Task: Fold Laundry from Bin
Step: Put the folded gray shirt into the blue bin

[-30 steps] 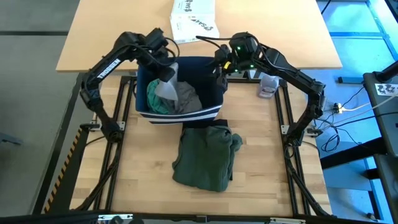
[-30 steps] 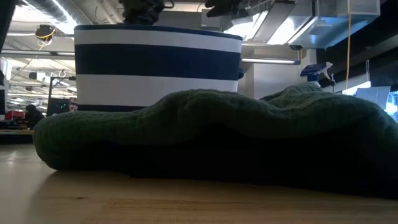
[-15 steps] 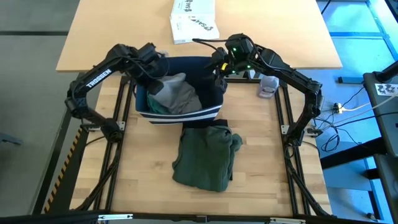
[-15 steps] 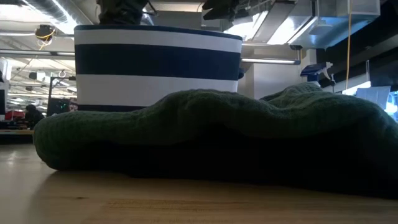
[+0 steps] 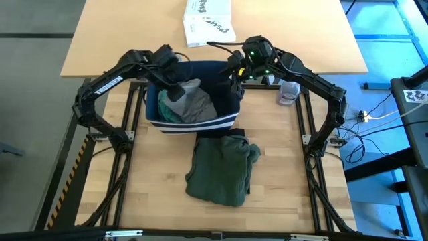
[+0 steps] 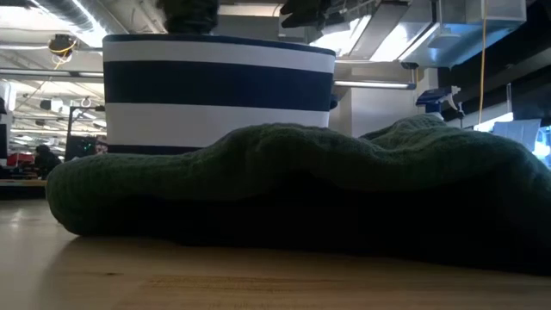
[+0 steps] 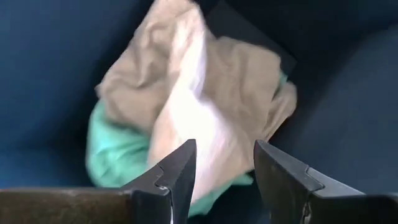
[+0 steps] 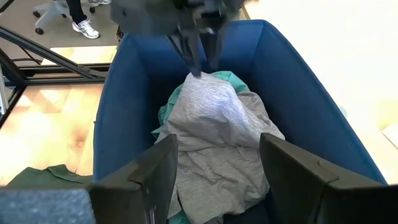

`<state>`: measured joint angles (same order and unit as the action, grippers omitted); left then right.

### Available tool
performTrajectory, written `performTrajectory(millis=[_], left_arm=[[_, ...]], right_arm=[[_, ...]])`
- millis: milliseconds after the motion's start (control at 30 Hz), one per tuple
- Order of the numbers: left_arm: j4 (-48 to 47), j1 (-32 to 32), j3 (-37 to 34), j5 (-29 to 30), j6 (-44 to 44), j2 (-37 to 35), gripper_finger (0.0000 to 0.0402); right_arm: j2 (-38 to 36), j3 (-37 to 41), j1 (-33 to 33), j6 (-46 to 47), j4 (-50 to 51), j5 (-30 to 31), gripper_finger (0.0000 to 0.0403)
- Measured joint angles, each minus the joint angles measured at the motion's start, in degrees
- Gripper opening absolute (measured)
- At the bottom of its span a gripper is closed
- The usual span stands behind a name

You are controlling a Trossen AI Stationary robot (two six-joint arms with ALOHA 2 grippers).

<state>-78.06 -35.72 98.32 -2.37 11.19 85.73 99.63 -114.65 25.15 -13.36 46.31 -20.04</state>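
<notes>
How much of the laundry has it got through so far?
One dark green knitted garment lies roughly folded on the wooden table in front of the navy striped fabric bin. In hand: the left gripper hangs, fingers open, over the light grey cloth inside the bin, gripping nothing. Left: that grey piece and the teal-green one beneath it. The right gripper waits at the bin's rim.

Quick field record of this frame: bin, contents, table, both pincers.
bin: navy with white stripes, at the table's far middle
contents: light grey garment on top of teal-green garment
table: dark green garment lying in front of the bin
left pincer: open, inside the bin just above the grey garment, holding nothing
right pincer: open, at the bin's right rim, empty
</notes>
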Motion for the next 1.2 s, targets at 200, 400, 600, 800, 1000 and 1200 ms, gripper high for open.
performTrajectory(millis=[200,400,600,800,1000,1200], left_arm=[[1.6,-0.4,0.0,-0.5,-0.4,8.1,0.0154],[7.4,-0.3,0.0,1.8,-0.1,10.7,0.0154],[7.4,0.1,5.1,4.6,-0.5,10.4,0.0154],[8.9,0.1,6.1,5.3,-6.0,11.2,0.0154],[5.0,0.1,5.3,4.3,-9.3,16.2,0.0154],[5.0,-0.3,5.4,3.9,-10.3,18.7,0.0154]], right_arm=[[0.0,0.0,0.0,1.1,0.0,0.0,0.0225],[0.0,0.0,0.0,2.8,0.6,-0.6,0.0225],[0.0,0.0,0.0,2.8,1.1,-0.7,0.0225],[0.0,0.0,0.0,2.6,0.8,-0.7,0.0225],[0.0,0.0,0.0,2.6,0.6,-0.6,0.0225],[0.0,0.0,0.0,2.6,0.9,-0.6,0.0225]])
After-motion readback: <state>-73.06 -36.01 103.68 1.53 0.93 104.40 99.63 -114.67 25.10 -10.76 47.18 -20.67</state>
